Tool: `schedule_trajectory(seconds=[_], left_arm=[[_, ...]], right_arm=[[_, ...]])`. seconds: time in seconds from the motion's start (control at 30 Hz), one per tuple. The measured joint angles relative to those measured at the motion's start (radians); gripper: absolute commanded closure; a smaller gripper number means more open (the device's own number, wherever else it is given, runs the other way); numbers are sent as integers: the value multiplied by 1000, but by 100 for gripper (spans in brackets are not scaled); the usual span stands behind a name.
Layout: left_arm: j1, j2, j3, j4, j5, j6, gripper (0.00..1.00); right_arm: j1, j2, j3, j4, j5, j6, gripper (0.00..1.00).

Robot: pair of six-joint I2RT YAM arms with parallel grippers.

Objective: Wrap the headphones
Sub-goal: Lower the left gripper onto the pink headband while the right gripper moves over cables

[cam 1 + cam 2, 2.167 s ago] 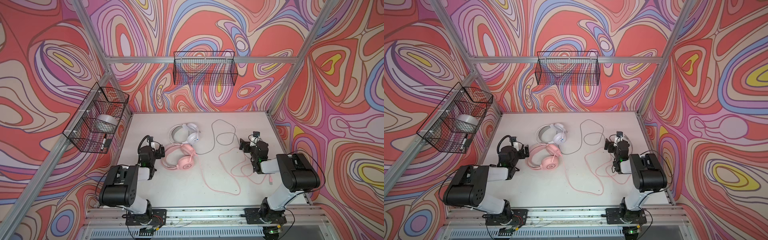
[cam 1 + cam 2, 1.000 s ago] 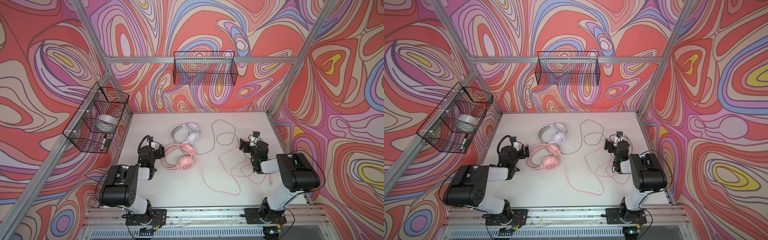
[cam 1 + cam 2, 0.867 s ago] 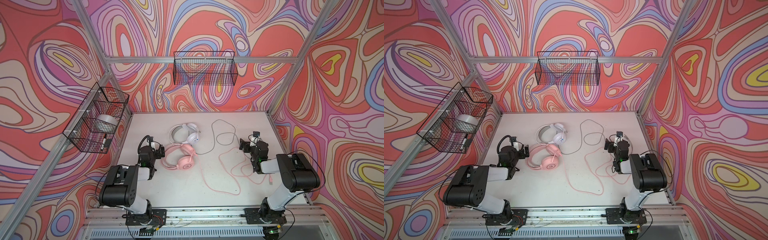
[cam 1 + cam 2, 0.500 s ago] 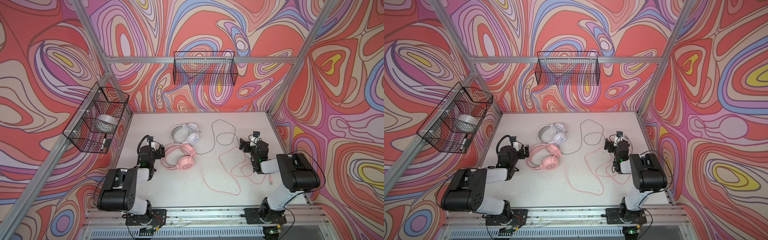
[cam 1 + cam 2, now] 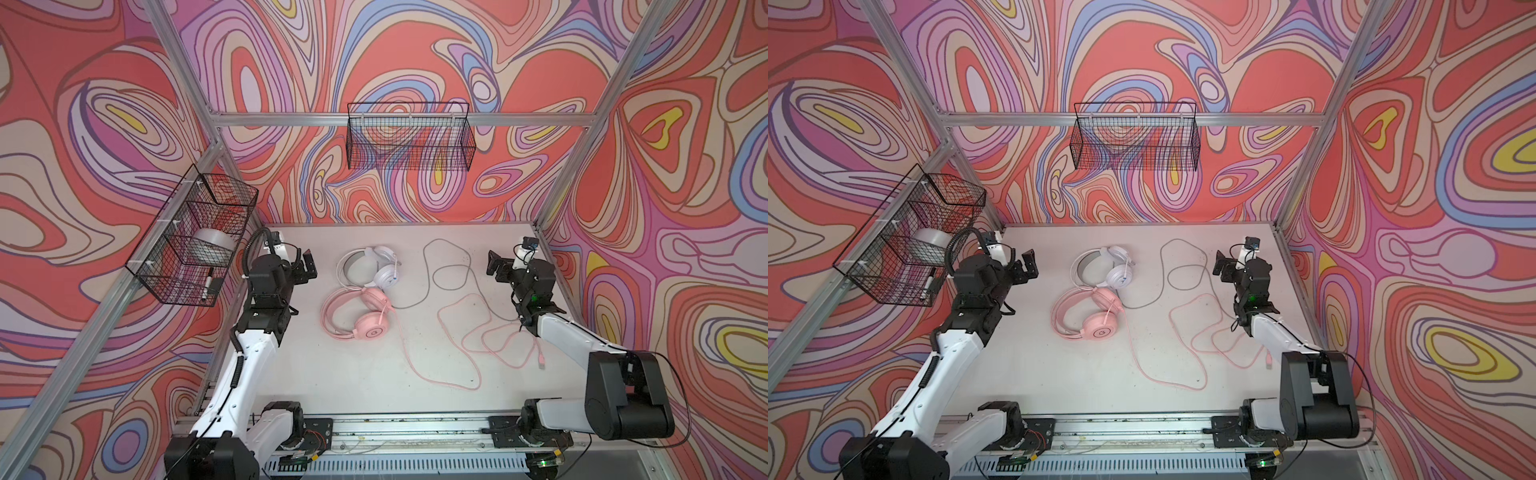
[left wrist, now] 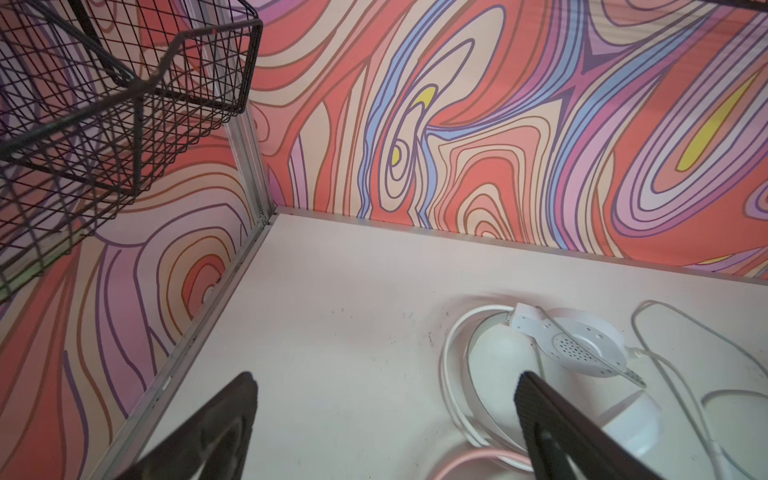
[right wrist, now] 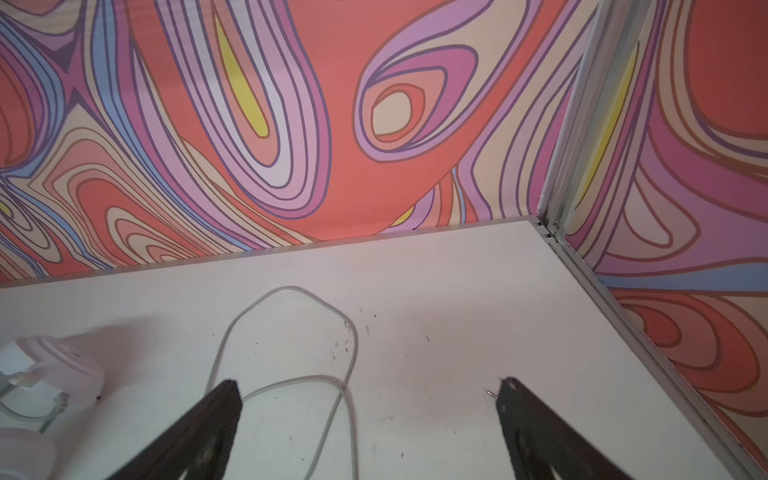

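Top views: both show a white table (image 5: 332, 374) inside swirl-patterned walls, with one arm at each side.
white headphones (image 5: 385, 275): lying flat near the middle of the table, toward the back wall. The headband curves to the left and the earcups are on the right.
pink headphones (image 5: 372, 331): lying flat just in front of the white set and turned the same way, with the upper earcup up against the white set's lower earcup.
grey cable (image 7: 291, 287): unwrapped. It runs from the white set to the right and lies in open loops on the table toward the back right.
pink cable (image 5: 457, 387): unwrapped. It trails from the pink set toward the front, then sprawls to the right in several loops that pass under the right arm.
left gripper (image 5: 306, 266): fingers spread wide with nothing between them. It is left of both headsets and apart from them; in the left wrist view the white headband lies beyond one finger.
right gripper (image 5: 494, 266): fingers spread wide and empty, to the right of the grey loops. In the right wrist view a grey loop lies on the table beyond the fingers, untouched.
side basket (image 5: 191, 249): black wire, hung on the left wall — it holds a white roll (image 5: 214, 243).
back basket (image 5: 409, 141): black wire, hung on the rear rail.
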Motion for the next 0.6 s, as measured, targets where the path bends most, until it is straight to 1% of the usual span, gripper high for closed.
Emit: schedule_trajectory(seconds=[0.13,0.2,0.3,0.47,0.6], left_arm=[[-1,11,116,-290,50,-72,0],[-6,13,137,-425,73,-111,0],[-14,14,132,-577,97,-165,0],[-44,19,58,-699,134,-249,0],[-78,79,2,-739,150,-294,0]], right_arm=[[0,-42,51,-155,-37,26,2],[0,-69,51,-232,-58,32,2],[0,-98,51,-320,-87,43,2],[2,-118,61,-425,-148,55,1],[6,-115,89,-500,-212,59,1]])
